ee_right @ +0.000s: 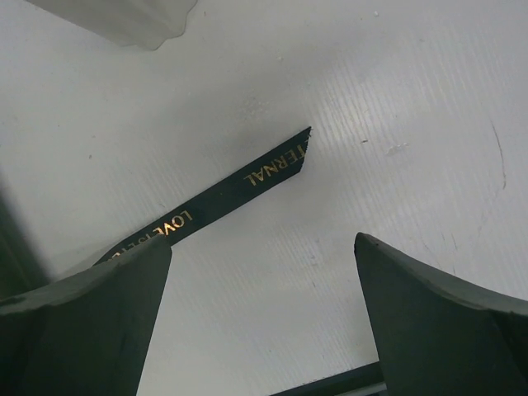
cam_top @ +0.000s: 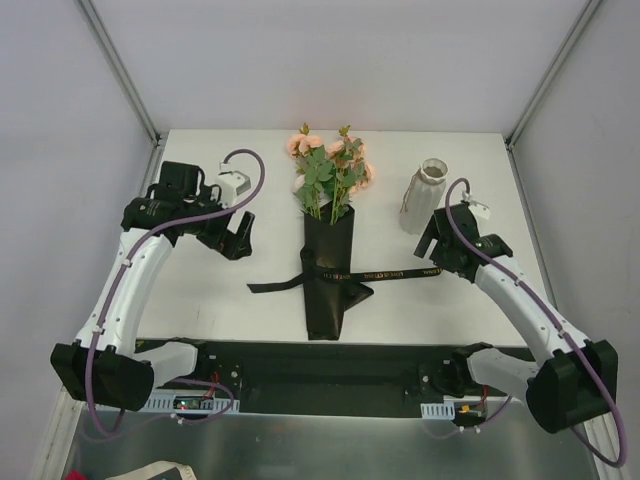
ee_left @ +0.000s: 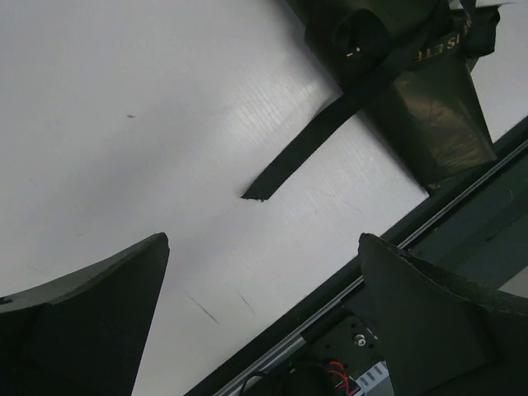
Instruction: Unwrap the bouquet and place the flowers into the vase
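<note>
Two sets of jaws, wide apart, empty, flank black-paper-wrapped bouquet of peach-pink roses (cam_top: 325, 275) lying mid-bench (cam_top: 220, 310). Gold-lettered black ribbon (cam_top: 385, 273) still tied; white ribbed ceramic vase (cam_top: 423, 196) upright, right rear. Unwrapping not begun; next move likely: pinch a ribbon tail, pull.

A white table (cam_top: 200, 300) with a finely ribbed surface filled the middle of the scene. On it there were some small marks: a dark speck (ee_left: 130, 115) and two thin scratches (ee_left: 202, 309) in the left wrist view, and a long curved scratch (ee_right: 499, 157) in the right wrist view. Along the near edge of the table ran a black panel (cam_top: 330, 365). Pale grey walls (cam_top: 340, 60) stood behind and at both sides, and two metal profiles (cam_top: 120, 70) rose at the back corners. Nearer than the black panel lay a grey metal surface (cam_top: 330, 450). At the bottom left edge a small coloured thing (cam_top: 165, 470) was cut off, too little to identify
</note>
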Motion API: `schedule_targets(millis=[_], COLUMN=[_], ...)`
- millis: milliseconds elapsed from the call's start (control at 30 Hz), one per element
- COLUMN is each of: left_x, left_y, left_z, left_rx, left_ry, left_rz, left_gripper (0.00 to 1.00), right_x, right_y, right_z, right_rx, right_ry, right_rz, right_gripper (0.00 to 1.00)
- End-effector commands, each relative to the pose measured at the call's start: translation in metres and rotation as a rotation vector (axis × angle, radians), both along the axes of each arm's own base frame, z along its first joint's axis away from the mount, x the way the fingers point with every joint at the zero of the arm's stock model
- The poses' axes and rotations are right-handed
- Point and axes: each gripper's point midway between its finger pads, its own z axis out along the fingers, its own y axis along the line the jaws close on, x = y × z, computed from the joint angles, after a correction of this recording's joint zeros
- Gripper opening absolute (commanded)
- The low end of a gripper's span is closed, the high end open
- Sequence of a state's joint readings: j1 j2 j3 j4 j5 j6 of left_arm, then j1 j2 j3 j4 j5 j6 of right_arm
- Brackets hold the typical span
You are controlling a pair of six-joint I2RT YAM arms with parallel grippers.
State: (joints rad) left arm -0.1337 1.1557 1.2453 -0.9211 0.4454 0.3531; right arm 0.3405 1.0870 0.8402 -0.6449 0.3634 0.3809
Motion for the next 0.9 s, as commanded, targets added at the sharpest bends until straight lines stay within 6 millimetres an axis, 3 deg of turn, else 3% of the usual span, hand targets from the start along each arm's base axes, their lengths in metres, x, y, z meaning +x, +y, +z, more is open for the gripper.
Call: schedule_targets(millis=[0,167,467,667,867], left_x=[-0.007,-0.013,0.002,0.006,-0.004], left_y=[-0.031,-0.061,-0.101,-0.119,-0.127], left_z=[-0.013,-0.044,-0.080,-0.101,-0.126], left_rx=[-0.040,0.009,0.019,0.022,0.037], left_ry=[0.016,0.037,0.091,0.111,0.148], left_rz=[-0.137,-0.250,-0.350,-0.394,-0.456], left_gripper=[0.99,0.99,0.99,0.99,0.99], right_x=[0.014,0.016,0.036,0.040,0.042], right_y=[0.005,0.020,0.050,0.069,0.086], right_z=[0.003,-0.025,-0.045,-0.066,-0.082], right_rx=[-0.013,-0.057,-0.002,0.082,0.139], right_ry=[0.003,0.052,-0.027,-0.029,-0.020], right_rz=[-0.100,-0.201,-0.239,-0.239,-0.231], right_gripper=[0.98,0.94,0.83,0.73,0.64])
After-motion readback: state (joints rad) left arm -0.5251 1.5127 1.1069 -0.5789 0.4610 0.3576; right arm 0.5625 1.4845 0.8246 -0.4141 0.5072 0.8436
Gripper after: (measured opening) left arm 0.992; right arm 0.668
